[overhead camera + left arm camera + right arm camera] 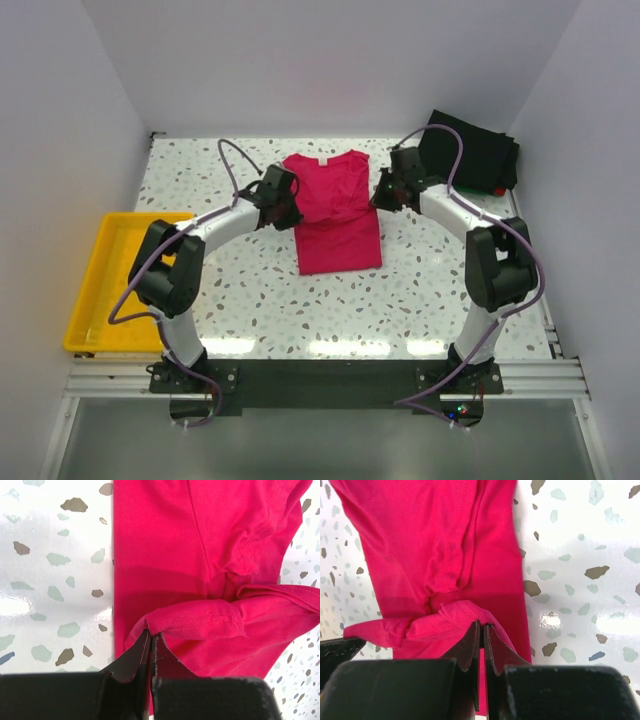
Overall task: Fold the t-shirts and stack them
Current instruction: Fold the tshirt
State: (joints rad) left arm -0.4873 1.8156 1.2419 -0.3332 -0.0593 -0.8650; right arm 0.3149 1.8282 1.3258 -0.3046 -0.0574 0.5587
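Crimson-pink t-shirt [335, 210] sits mid-frame on the table [250, 300]. The left gripper [151, 639] and right gripper [482, 629] are each clamped on a pinch of its edge, one per side, probably to carry the fold over evenly. The dark pile [470, 155] upper right might be more shirts, hard to tell.

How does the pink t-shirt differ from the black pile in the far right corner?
Pink t-shirt lies spread out centrally; black pile sits bunched in the far right corner. Pink is pinched at its sides by the left tool and right tool; black is untouched. Both are cloth on the table.
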